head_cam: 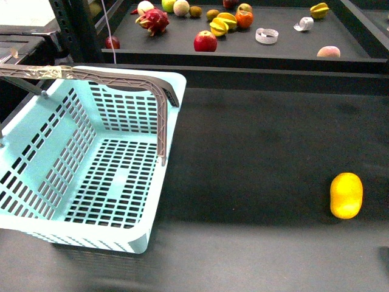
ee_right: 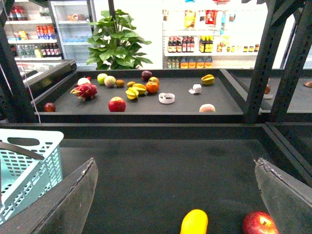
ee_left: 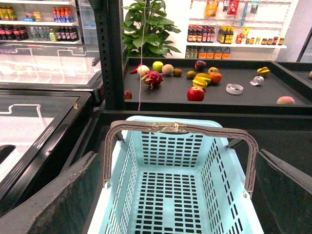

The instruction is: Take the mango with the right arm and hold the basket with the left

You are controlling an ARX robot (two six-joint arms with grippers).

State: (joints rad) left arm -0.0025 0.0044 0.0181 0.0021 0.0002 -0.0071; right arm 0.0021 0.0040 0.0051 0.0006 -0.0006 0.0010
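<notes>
Right gripper (ee_right: 175, 163) is wide open and empty, hanging over the dark table (ee_right: 161, 175). The mango (ee_right: 194, 223) lies on the near right of the table, in line between its fingers. A red apple (ee_right: 260, 224) is near on the mango's right, not touching. It should likely go down straight, with fingers on the mango's narrow sides, clear of the apple. Left gripper (ee_left: 176, 152), also wide open and empty, faces the handle (ee_left: 170, 127) of the basket (ee_left: 124, 185) at the near left.
</notes>
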